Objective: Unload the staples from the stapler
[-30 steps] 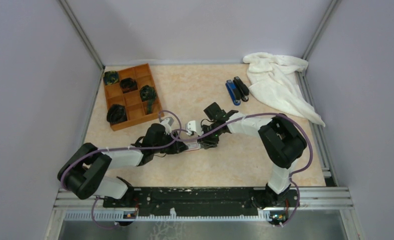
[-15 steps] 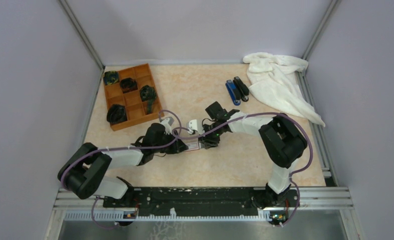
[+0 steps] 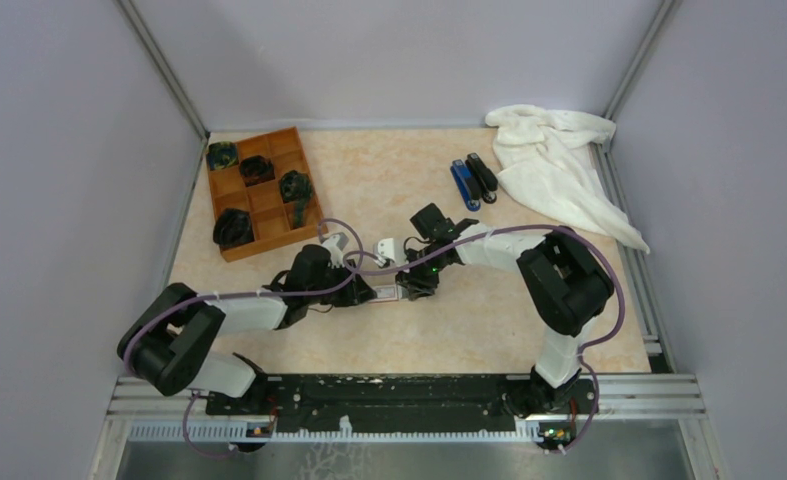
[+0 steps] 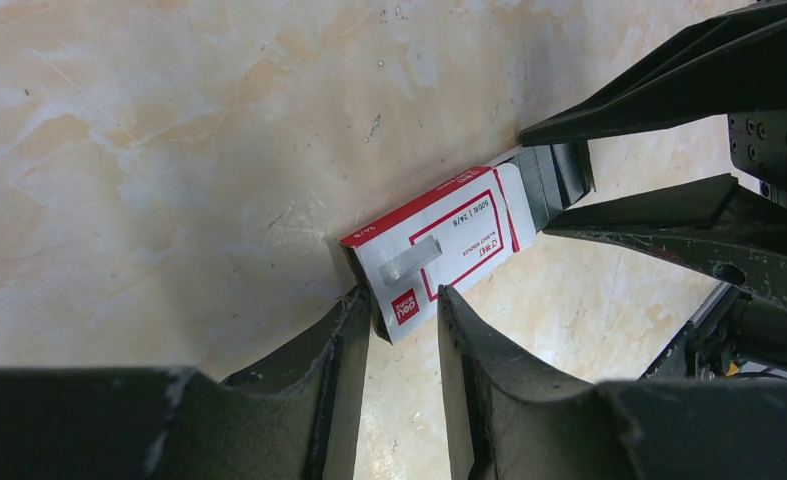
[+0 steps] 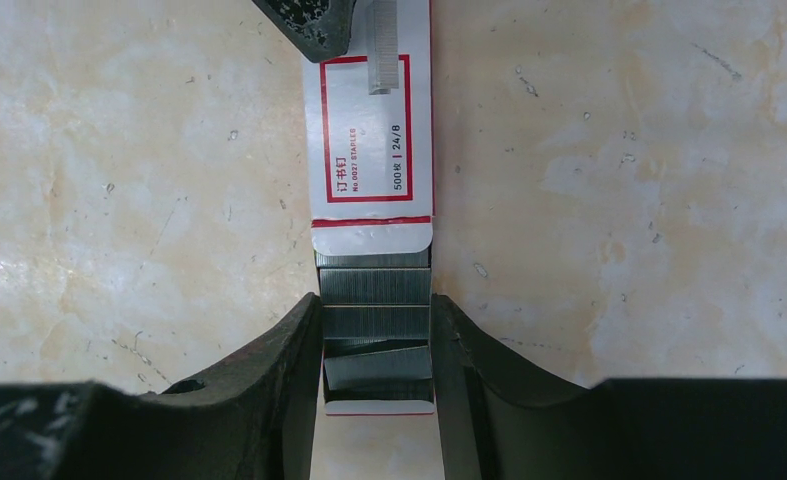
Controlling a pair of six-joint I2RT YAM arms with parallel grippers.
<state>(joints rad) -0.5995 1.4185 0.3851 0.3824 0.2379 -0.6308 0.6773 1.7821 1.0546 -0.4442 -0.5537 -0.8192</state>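
On top of the one white-and-red box (image 4: 459, 235) lies one strip of staples (image 4: 409, 262), left arm (image 3: 254, 312) and right arm (image 3: 499, 250) bent in toward that box, left end effector (image 4: 401, 305) narrowly pinching its sleeve, right end effector (image 5: 377, 310) clamped on its slid-out tray (image 5: 377, 375), one black stapler (image 3: 482, 178) way beyond it beside one blue stapler (image 3: 460, 185).

The top camera overlooks the whole table (image 3: 389, 180); both wrist cameras closely face one staple box (image 4: 449, 245) from opposite ends.
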